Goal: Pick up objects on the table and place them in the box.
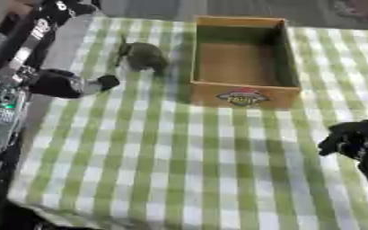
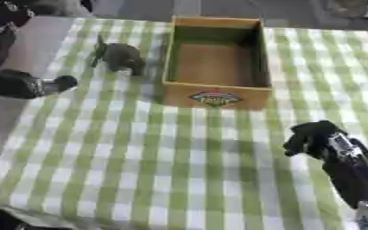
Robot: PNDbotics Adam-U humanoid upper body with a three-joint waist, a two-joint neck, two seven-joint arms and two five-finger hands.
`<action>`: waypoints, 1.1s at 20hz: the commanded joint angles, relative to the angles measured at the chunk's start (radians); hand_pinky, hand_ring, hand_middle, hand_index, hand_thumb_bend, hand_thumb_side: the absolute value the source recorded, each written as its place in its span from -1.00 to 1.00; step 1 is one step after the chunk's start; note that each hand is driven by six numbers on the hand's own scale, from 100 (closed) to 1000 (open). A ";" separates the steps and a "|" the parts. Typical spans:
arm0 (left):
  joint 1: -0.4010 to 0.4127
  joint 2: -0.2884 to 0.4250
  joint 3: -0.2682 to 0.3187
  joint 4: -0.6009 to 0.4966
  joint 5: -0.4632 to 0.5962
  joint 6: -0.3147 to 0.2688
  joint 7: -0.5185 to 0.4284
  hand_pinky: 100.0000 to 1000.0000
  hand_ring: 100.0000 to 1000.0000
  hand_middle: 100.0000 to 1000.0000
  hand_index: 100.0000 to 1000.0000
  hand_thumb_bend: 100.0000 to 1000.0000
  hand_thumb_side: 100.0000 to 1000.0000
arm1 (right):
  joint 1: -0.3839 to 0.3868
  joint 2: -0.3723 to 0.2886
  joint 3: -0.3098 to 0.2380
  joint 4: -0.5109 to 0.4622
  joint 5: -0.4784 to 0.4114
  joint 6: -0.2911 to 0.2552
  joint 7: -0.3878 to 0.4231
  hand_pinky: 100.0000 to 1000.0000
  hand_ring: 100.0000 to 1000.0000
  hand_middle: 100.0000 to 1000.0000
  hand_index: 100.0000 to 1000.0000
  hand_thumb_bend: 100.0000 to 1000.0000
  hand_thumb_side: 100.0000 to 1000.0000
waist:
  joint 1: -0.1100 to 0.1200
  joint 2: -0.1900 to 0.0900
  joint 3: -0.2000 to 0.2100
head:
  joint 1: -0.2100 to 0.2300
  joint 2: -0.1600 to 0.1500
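Object: dull olive-green lump [image 1: 144, 56], rounded body with a thin part sticking up at its left; on checked cloth [image 1: 179, 170], just left of box.
Box: open cardboard box [image 1: 242, 96], logo on front wall.
Left hand [image 1: 65, 83]: near object, not touching; grip cannot tell.
Right hand [image 2: 313, 137]: fingers curled, holding nothing.

a small dark olive-green object [image 1: 144, 56], its shape hard to make out, is seen lying on the checked cloth just left of the box [image 1: 243, 95]. the box is of wood, open-topped and empty, with a coloured label on its near wall.
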 commanded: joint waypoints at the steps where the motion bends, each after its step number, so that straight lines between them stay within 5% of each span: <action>1: -0.008 0.028 0.000 -0.010 0.007 -0.003 -0.001 0.73 0.97 1.00 0.91 0.19 -1.00 | -0.007 -0.021 -0.004 -0.024 0.004 0.000 -0.003 0.07 0.14 -0.01 0.33 -1.00 0.74 | 0.002 -0.017 0.000 | 0.004 0.001; 10: -0.022 0.057 -0.008 0.004 -0.005 -0.015 0.003 0.72 0.96 1.00 0.93 0.21 -1.00 | -0.006 -0.022 -0.004 -0.024 0.006 0.001 -0.004 0.06 0.14 -0.01 0.33 -1.00 0.75 | 0.006 -0.017 -0.004 | 0.008 0.002; 17: -0.123 0.196 -0.042 0.104 -0.085 -0.027 -0.025 0.64 0.89 0.95 0.95 0.33 -0.96 | -0.002 -0.024 0.000 -0.023 0.007 0.002 -0.001 0.05 0.14 -0.01 0.33 -1.00 0.75 | 0.009 -0.022 -0.009 | 0.013 0.007; 22: -0.254 0.309 -0.085 0.290 -0.121 -0.051 -0.047 0.61 0.85 0.89 0.92 0.34 -0.88 | 0.001 -0.025 0.005 -0.022 0.010 0.002 0.002 0.05 0.14 -0.01 0.33 -1.00 0.76 | 0.009 -0.023 -0.019 | 0.021 0.013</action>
